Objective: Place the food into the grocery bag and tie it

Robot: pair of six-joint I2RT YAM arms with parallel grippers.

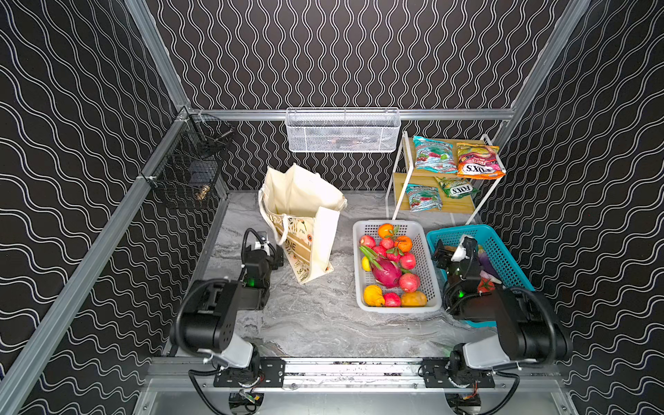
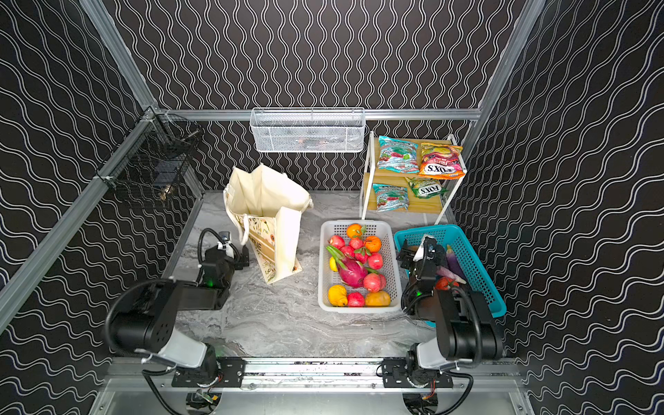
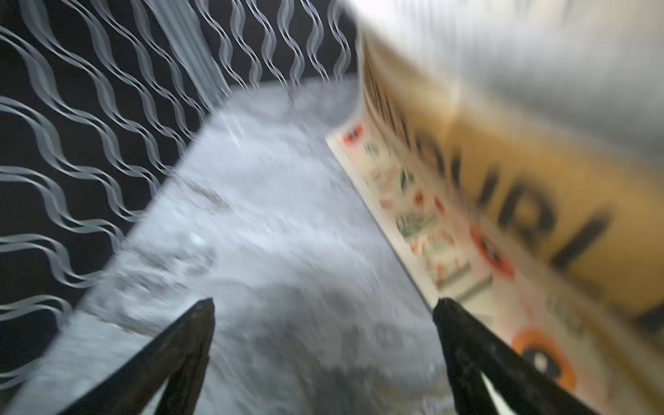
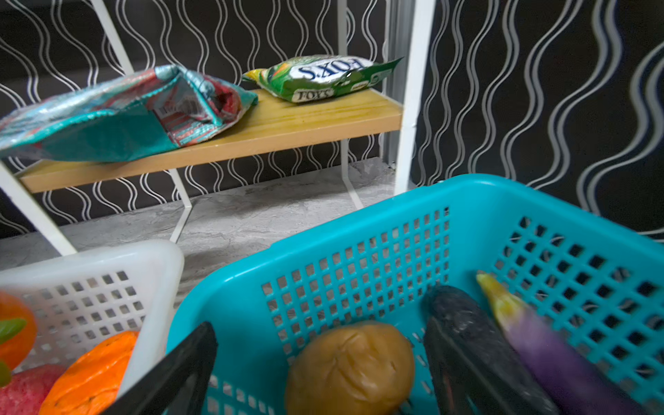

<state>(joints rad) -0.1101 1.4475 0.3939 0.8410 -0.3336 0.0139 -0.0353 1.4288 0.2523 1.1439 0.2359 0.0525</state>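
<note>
1. Hovering low over the grey marble table (image 1: 323, 323), the left gripper (image 3: 325, 305) has its jaws spread wide with nothing between them. One fingertip sits just beside the lower edge of the grocery bag (image 3: 539, 187). Blur hides whether the two touch.
2. The grocery bag stands upright on the far left part of the table in both top views. Its mouth gapes open, and a white strap handle (image 1: 283, 233) hangs down its printed side.
3. The right gripper (image 4: 319, 319) hangs over the teal basket (image 4: 359, 215), jaws likewise wide apart and gripping nothing. A brown potato (image 4: 350, 366) lies in the basket in line with the gap between the fingers. A purple eggplant (image 4: 546, 352) lies next to it.
4. Just left of the teal basket sits the white basket (image 1: 395, 308). It holds a magenta dragon fruit (image 1: 386, 273), an orange (image 1: 386, 230) at its far end, several red fruits and some yellow ones.
5. At the far right stands a two-tier shelf (image 1: 424, 176). Its top tier carries a teal packet (image 1: 433, 154) and an orange FOX'S packet (image 1: 479, 161). Its lower tier carries another teal packet (image 1: 424, 197) and a green FOX'S packet (image 1: 456, 187).
</note>
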